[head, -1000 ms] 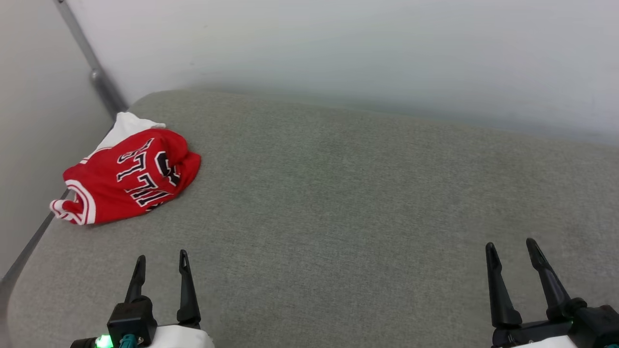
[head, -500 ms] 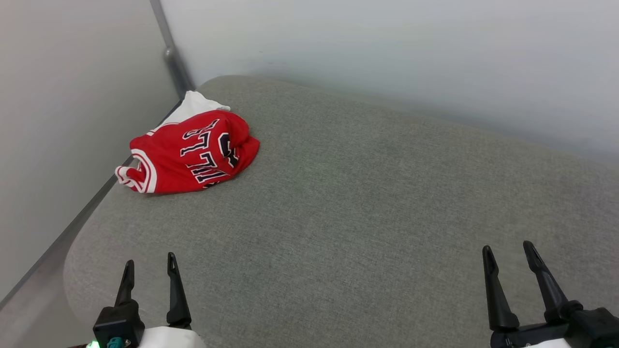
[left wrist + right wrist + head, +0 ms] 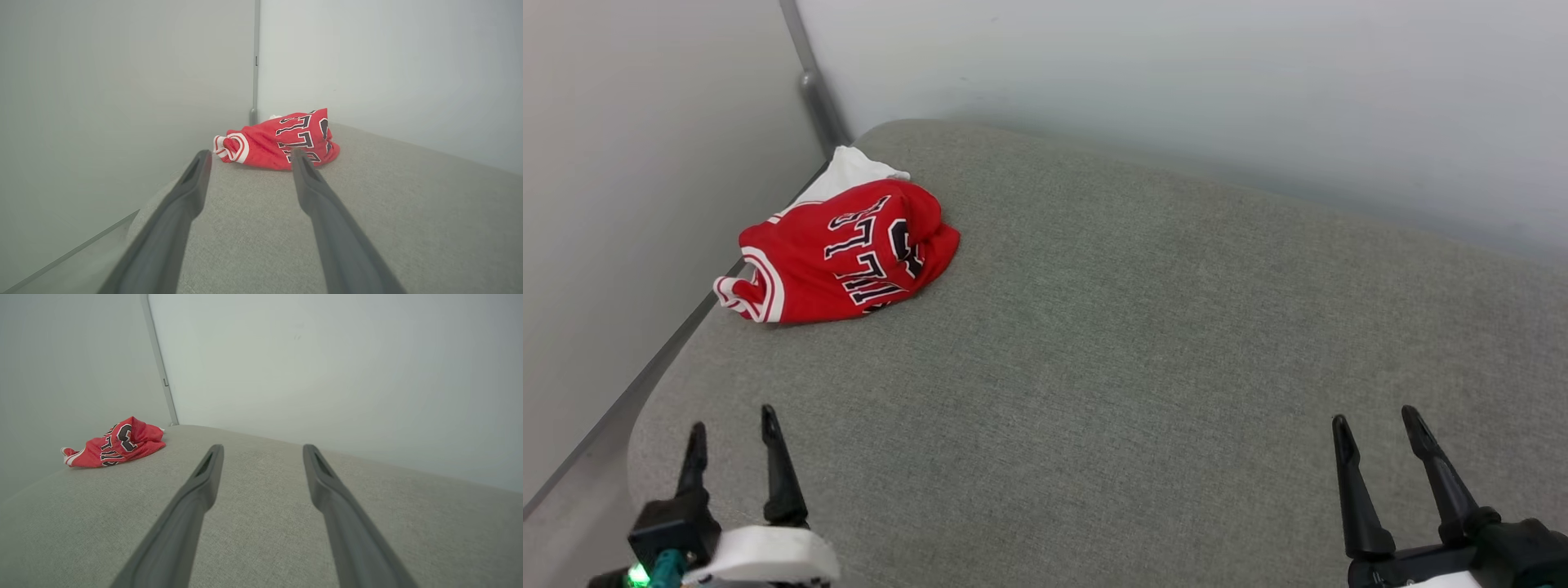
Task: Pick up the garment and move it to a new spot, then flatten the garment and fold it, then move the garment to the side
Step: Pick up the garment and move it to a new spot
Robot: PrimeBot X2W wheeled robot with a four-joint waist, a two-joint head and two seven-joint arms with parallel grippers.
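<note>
The garment is a red jersey with black white-outlined letters and striped trim, lying crumpled at the far left corner of a grey fabric surface; a white part pokes out behind it. My left gripper stands open at the near left, well short of the garment, which lies straight ahead of its fingers. Far off at the near right, my right gripper is open with nothing between its fingers; from there the garment lies far to the left.
Pale walls close in behind and to the left, meeting at a grey corner strip. The surface's rounded left edge drops to a narrow gap beside the left wall. Bare grey fabric stretches between the grippers and the garment.
The head camera has swung left, so the garment sits more toward the middle of the picture. My left gripper has drifted to the left. The right gripper has hardly moved.
</note>
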